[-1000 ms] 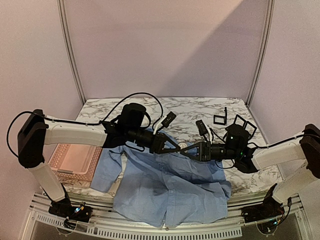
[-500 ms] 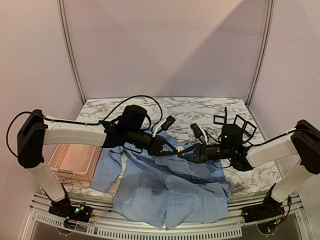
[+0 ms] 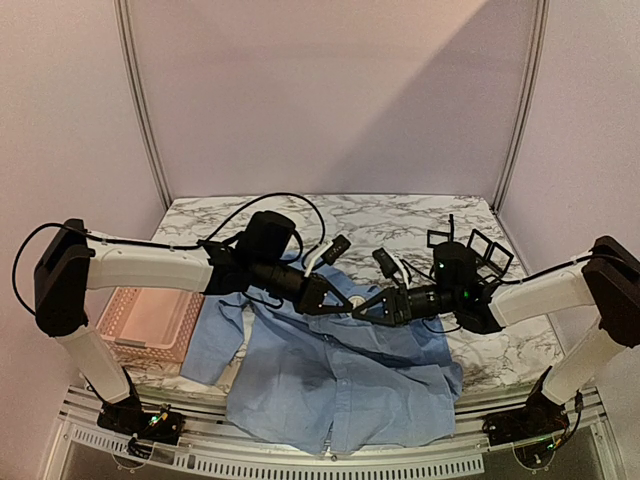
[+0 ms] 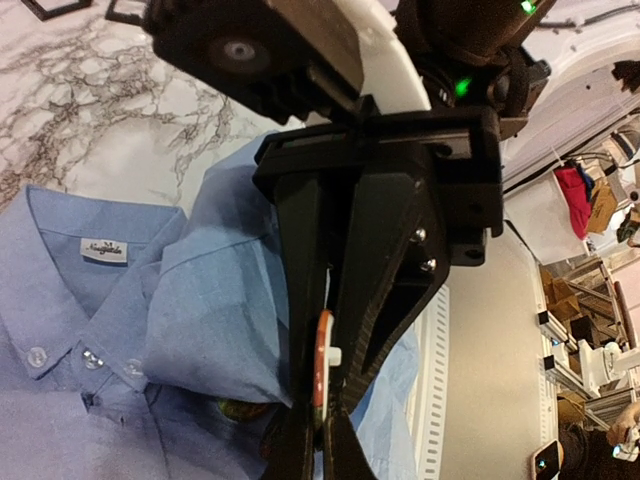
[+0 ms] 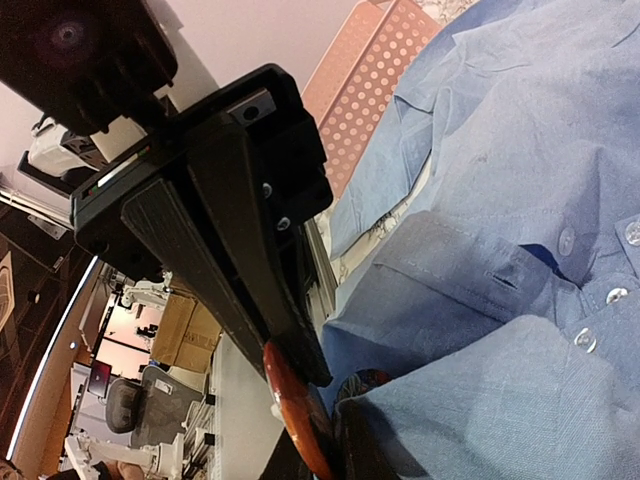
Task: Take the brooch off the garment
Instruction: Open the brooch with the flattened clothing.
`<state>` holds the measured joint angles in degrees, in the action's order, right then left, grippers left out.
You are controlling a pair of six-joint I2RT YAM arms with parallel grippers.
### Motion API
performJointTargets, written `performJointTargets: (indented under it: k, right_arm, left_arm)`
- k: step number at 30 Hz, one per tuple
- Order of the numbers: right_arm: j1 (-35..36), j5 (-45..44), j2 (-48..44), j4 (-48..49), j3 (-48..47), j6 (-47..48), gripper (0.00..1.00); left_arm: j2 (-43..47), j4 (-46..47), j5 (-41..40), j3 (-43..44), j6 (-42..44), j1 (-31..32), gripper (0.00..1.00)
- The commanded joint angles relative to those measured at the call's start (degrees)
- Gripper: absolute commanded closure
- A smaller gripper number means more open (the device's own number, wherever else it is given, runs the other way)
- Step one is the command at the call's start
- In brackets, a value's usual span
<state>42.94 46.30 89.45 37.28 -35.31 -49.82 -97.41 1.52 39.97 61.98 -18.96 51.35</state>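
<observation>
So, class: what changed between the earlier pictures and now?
The right gripper turned a little, still tip to tip with the left gripper, and both barely shifted. Both stayed shut, the orange brooch at their tips. Shirt and basket unmoved.

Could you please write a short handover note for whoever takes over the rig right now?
Left gripper: shut, tips over the shirt near its collar; it pinches the orange brooch.
Right gripper: closed on the orange brooch, which shows edge-on.
Done: brooch gripped, both grippers tip to tip over the shirt.
The brooch is already clear of the cloth.
</observation>
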Motion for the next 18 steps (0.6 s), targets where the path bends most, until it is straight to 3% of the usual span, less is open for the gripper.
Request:
performJointTargets:
  k: [1,10,18]
  right_arm:
    - [-0.7,-4.6,0.9,-3.0,-2.3,0.1,0.90]
    - [-0.7,-4.4,-2.0,-4.4,-1.7,2.4,0.84]
    - [-0.6,-7.0,-9.8,-8.5,0.5,6.9,0.56]
  left_arm:
    - [0.3,3.1,5.2,2.6,2.5,4.3,1.00]
    - [-1.1,-0.2,2.3,4.2,3.1,4.1,1.00]
    - [-1.7,-0.8,1.2,4.6,2.1,2.3,1.00]
